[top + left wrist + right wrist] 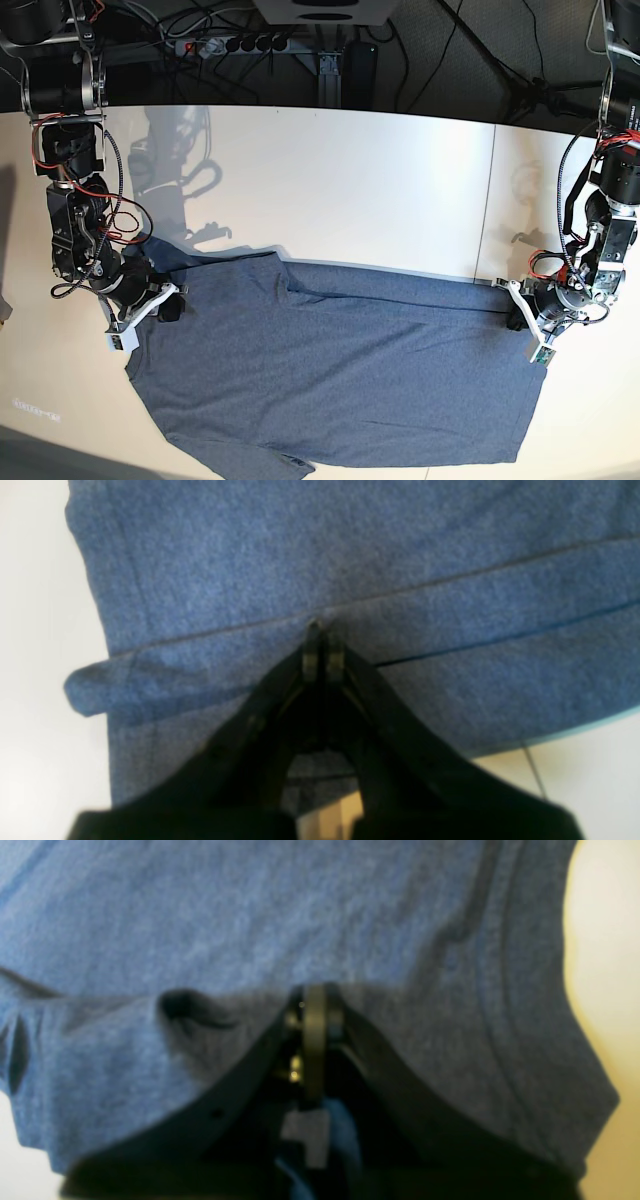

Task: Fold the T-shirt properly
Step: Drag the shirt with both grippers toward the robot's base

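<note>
Left gripper (pixel 517 318) pinching the T-shirt (pixel 340 380) edge tight, right gripper (pixel 170 305) clamping the opposite edge, shirt lying stretched across the white desk (pixel 350 190).

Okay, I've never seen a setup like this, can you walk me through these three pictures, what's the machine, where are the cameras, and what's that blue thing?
It is a robot with two arms working over a white table. The wide picture looks down on the whole scene from above. The other two come from small cameras on the wrists, so each shows its own pincer from behind, very close and blurry.

The blue thing is a T-shirt, spread on the table with part of it already folded over.

The left gripper, on the right of the wide picture, is shut at a folded edge of the cloth. The right gripper, on the left there, is shut too and pressed into the shirt's other end. Both seem to pinch fabric, though the blur hides the grip.
</note>
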You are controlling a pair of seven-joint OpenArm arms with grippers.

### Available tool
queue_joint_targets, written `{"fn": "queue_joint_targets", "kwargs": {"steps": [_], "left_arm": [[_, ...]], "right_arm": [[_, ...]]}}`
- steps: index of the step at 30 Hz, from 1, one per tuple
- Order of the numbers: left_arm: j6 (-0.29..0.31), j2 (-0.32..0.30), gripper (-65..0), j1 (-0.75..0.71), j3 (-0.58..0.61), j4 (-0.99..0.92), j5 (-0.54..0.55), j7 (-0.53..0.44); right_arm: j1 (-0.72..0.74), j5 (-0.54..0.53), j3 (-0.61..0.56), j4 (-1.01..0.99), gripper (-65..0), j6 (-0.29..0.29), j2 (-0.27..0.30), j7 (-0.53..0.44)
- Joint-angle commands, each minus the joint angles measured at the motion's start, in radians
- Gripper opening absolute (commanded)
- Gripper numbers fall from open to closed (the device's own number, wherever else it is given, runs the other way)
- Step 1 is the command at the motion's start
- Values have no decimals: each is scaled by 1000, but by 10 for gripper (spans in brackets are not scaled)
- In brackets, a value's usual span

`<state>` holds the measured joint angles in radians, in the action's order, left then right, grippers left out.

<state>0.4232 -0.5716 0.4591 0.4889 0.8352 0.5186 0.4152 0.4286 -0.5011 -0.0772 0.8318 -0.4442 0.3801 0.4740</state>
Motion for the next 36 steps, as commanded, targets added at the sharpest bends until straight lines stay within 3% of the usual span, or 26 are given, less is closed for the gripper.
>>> {"fn": "queue_joint_targets", "kwargs": {"steps": [1, 9, 12, 18, 28, 36], "left_arm": [[-18, -28, -650, -7, -1, 6, -31, 80], [-21, -135, -650, -192, -1, 240, -29, 84], [-100, -164, -650, -278, -1, 351, -30, 93], [-125, -214, -650, -426, -19, 527, -93, 109], [-128, -218, -650, -690, -240, 727, -106, 149], [-128, -191, -650, -843, -354, 811, -117, 146]], "right_arm": [[-15, 13, 2, 17, -650, -57, 15, 51], [-249, -16, 3, 251, -650, -57, 69, 53], [-338, -16, 20, 353, -650, -57, 87, 69], [-503, -16, 122, 510, -650, -57, 113, 95], [-654, -68, 198, 616, -650, -57, 190, 106], [-684, -75, 201, 620, -650, -57, 208, 110]]}}
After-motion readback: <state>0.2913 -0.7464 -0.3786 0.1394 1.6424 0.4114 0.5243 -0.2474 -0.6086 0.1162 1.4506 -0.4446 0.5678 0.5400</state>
